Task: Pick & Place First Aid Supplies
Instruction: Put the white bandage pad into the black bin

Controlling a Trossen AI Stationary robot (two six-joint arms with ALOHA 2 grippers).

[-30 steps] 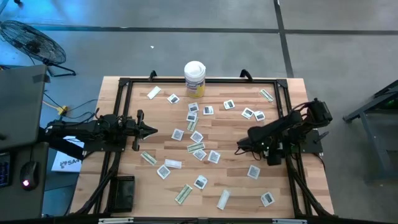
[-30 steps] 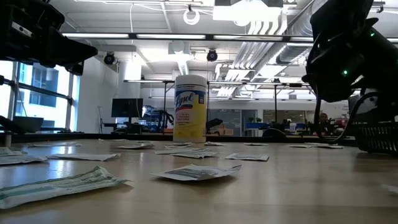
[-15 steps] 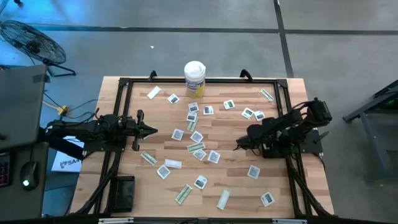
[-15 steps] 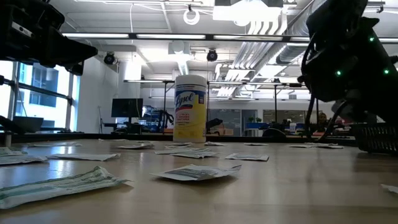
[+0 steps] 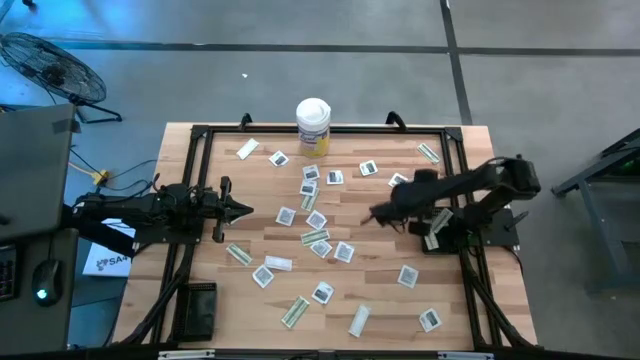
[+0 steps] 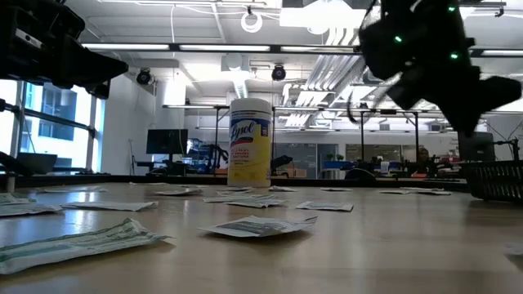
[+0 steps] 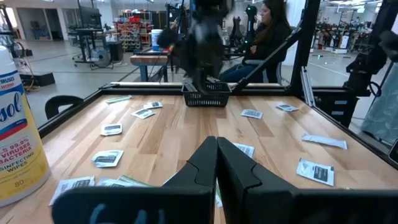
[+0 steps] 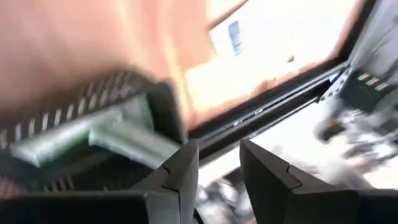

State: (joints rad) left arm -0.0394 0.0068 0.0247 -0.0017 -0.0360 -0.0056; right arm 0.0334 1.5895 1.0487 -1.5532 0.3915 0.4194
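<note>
The left gripper point(image 5: 243, 210) hangs over the left side of the pale wooden-plank desk point(image 5: 380, 300), its jaws pressed together on nothing. Seen from its own wrist, the two dark fingers point(image 7: 202, 163) meet in a single seam.

The right gripper point(image 5: 376, 214) is lifted above the right half of the desk, pointing toward the middle. Its jaws stand apart with a clear gap and nothing between them — the right wrist view is smeared, but the two fingers point(image 8: 180, 174) show separated.

The first aid supplies point(image 5: 316, 237) — small square white sachets with dark centre marks and narrow white or pale-green wrappers — lie scattered flat over the desk. The thickest cluster sits between the two grippers, ahead of the left jaws and just beside the right ones. One square sachet point(image 5: 408, 276) lies behind and to the side of the right jaws, and another point(image 5: 429, 319) lies well apart from them near the desk's corner. A pale-green wrapper point(image 5: 295, 311) lies near the front edge, away from both.

A tall white cylindrical canister with a yellow label point(image 5: 313, 126) stands upright at the far edge. In the left wrist view a small dark mesh basket point(image 7: 206, 96) sits across the desk, beneath the right arm, and a seated person point(image 7: 264, 34) shows in the room beyond.
</note>
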